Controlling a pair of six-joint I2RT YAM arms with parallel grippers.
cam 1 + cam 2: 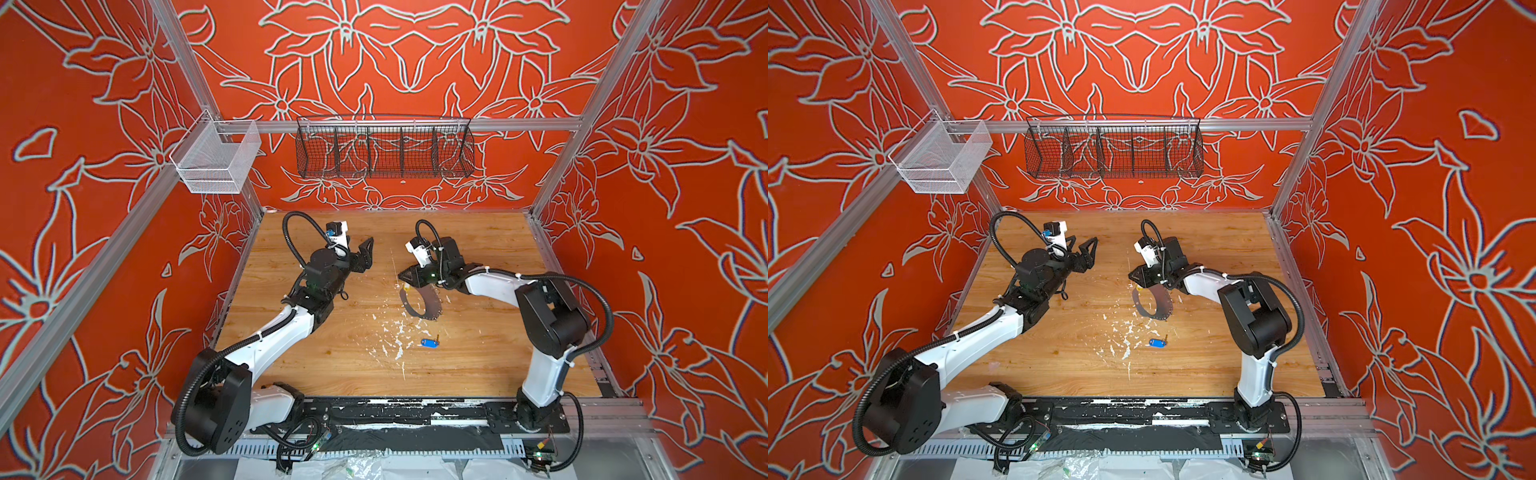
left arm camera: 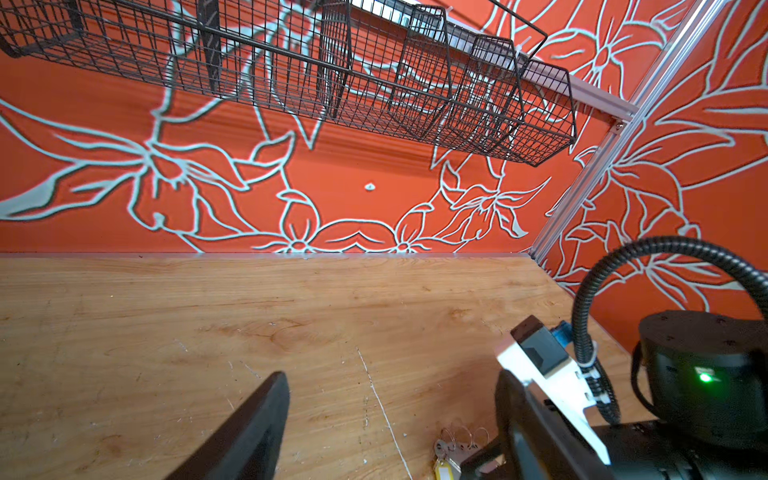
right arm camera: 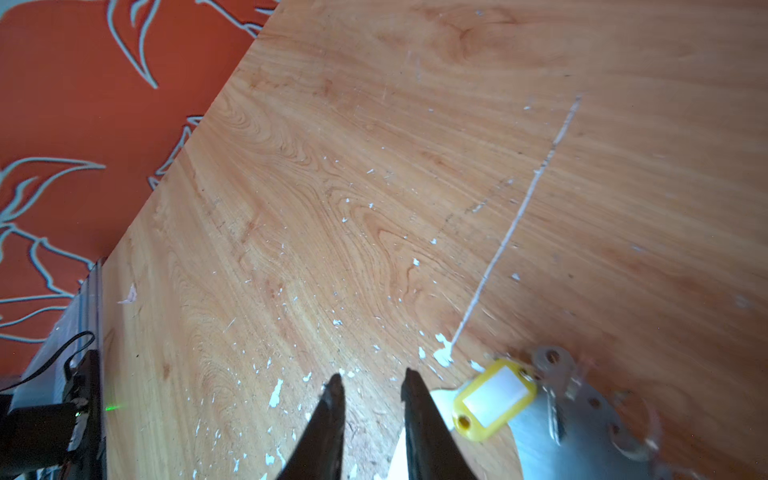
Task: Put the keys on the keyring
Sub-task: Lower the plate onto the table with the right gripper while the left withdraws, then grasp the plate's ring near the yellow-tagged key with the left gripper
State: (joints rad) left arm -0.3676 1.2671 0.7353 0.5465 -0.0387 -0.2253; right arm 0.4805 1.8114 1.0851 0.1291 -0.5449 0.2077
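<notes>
R gripper (image 3: 372,376) ajar, just beside yellow-tag key (image 3: 493,400) atop keyring (image 3: 582,453)

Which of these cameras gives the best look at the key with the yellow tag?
The right wrist view: the yellow-tagged key shows large and close, lying over the edge of the keyring. In both top views it is just a yellow speck. The left wrist view catches it small, at the frame's edge.
</notes>
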